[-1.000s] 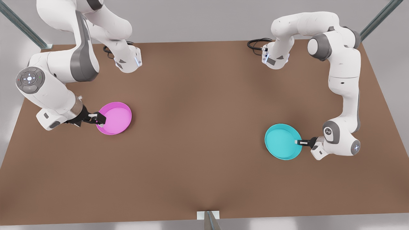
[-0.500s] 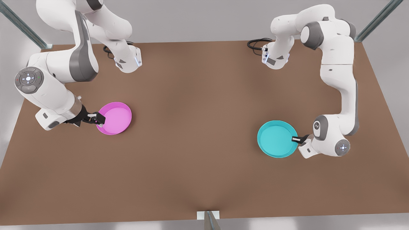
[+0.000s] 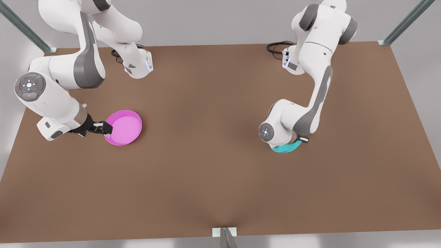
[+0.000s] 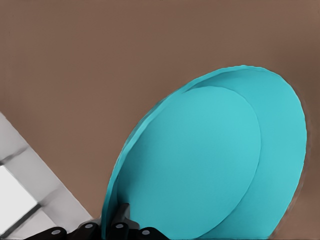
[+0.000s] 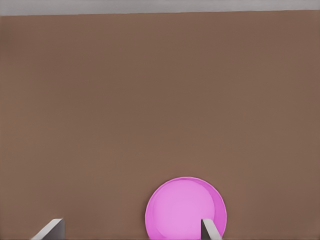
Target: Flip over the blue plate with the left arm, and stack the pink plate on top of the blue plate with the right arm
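The left arm's tool (image 4: 117, 227) is gripping the rim of the blue plate (image 4: 210, 160), holding it tilted above the worktop (image 3: 213, 144), probably to turn it over. The right arm's tool (image 3: 103, 128) is waiting at the edge of the pink plate (image 3: 124, 127), which is lying flat; its fingers (image 5: 209, 230) are apart.

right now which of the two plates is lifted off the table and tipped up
The blue plate, gripped at its rim by the left gripper and mostly hidden under that arm in the front view. The pink plate lies flat, open side up.
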`<action>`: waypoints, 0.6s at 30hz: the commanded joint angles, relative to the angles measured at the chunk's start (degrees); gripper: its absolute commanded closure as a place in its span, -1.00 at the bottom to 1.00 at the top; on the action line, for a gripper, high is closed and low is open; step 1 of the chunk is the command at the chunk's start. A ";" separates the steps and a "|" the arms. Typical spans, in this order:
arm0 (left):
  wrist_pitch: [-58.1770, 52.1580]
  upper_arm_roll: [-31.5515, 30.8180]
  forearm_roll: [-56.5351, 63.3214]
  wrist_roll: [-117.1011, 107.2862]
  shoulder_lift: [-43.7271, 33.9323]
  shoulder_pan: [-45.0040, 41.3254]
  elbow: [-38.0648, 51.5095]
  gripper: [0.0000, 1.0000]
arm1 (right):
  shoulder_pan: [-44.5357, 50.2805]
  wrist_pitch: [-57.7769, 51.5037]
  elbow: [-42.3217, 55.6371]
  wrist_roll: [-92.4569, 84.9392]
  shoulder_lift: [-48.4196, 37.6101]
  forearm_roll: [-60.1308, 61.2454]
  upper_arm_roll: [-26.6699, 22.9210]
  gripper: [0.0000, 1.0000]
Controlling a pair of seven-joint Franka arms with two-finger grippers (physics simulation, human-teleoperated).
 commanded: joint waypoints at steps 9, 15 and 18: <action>-19.23 0.25 22.10 -12.94 9.78 -20.11 9.45 0.57 | -0.09 0.08 0.10 0.00 0.09 0.00 0.00 -1.00; -21.17 24.14 19.30 -12.41 16.55 -43.29 12.79 0.57 | 0.70 0.79 -0.16 0.09 0.44 -0.17 0.09 -1.00; -21.17 37.78 8.84 -12.32 23.50 -56.05 15.60 0.57 | 2.29 0.79 -0.16 0.09 1.23 -0.09 0.09 -1.00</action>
